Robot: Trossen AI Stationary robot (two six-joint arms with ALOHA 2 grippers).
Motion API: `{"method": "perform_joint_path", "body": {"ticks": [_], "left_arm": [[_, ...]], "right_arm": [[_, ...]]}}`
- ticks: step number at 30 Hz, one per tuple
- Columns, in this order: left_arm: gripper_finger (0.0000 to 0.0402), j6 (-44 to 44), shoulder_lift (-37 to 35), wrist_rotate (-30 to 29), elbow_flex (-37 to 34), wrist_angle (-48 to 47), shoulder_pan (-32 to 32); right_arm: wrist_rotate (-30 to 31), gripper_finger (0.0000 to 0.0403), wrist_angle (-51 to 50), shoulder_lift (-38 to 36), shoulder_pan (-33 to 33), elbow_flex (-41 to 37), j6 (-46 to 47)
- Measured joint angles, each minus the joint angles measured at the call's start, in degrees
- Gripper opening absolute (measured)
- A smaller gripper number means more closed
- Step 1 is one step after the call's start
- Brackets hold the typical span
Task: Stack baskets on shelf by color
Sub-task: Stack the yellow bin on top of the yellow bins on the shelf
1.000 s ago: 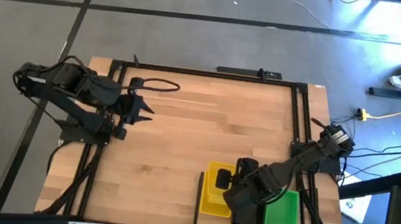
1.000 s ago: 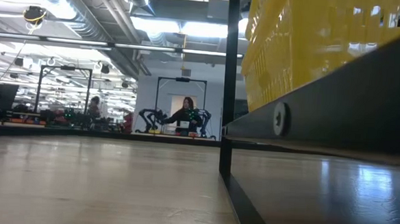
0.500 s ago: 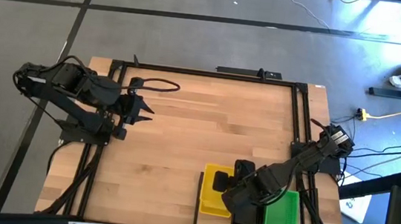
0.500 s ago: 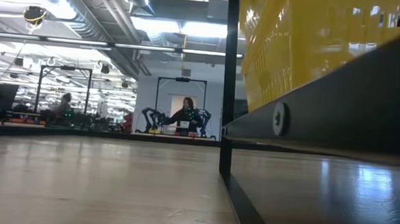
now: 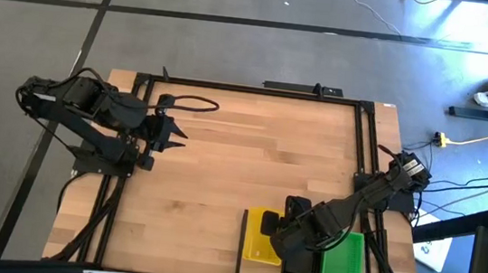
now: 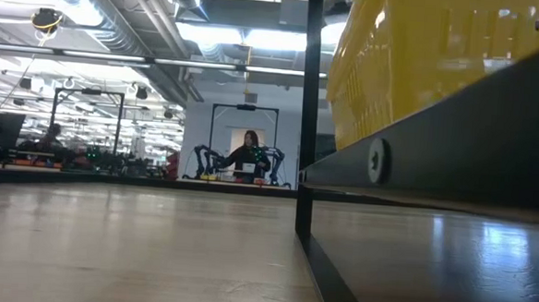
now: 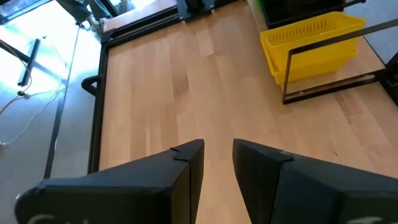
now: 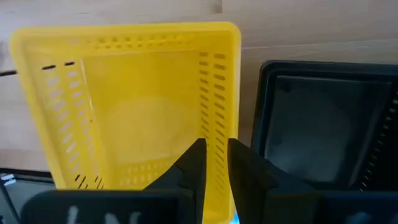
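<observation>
A yellow basket (image 5: 257, 240) (image 8: 124, 112) stands at the table's near edge, just right of the shelf's thin black bar (image 5: 242, 245). A black basket (image 5: 301, 268) (image 8: 323, 118) sits beside it, and a green basket (image 5: 346, 258) beyond that. My right gripper (image 5: 278, 231) (image 8: 216, 163) hangs over the yellow basket, part open around its wall. In the low view the yellow basket (image 6: 441, 58) fills the upper right above a dark rail (image 6: 455, 142). My left gripper (image 5: 178, 134) (image 7: 217, 155) waits open at the table's left side, touching nothing. My right gripper has let go of the yellow basket's lattice wall (image 8: 217, 127), the one facing the black basket. One finger (image 8: 194, 163) stands inside the basket and one (image 8: 244, 169) outside. The fingers come from above, pointing down. Whether the basket's bottom rests on the shelf, I cannot tell.
A black frame runs round the tabletop (image 5: 240, 172), and a cable loop (image 5: 195, 105) lies near the far left corner. Bare planks stretch across the middle and far part of the table. People and other robot stations (image 6: 249, 157) show in the room beyond.
My right gripper, which held the yellow basket, has moved it a little toward the table's near edge. In the low view the basket swings slightly left and then back right.
</observation>
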Motion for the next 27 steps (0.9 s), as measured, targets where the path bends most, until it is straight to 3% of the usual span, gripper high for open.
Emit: {"method": "perform_joint_path", "body": {"ticks": [10, 18, 27], "left_arm": [[0.0078, 0.0, 0.0, 0.0, 0.0, 0.0, 0.0], [0.0078, 0.0, 0.0, 0.0, 0.0, -0.1, 0.0], [0.0078, 0.0, 0.0, 0.0, 0.0, -0.1, 0.0]], "right_arm": [[0.3, 0.0062, -0.2, 0.0, 0.0, 0.0, -0.3], [19.4, 0.0062, 4.1, -0.1, -0.5, 0.6, -10.0], [22.4, 0.0062, 9.9, -0.1, -3.1, 0.6, -24.5]]}}
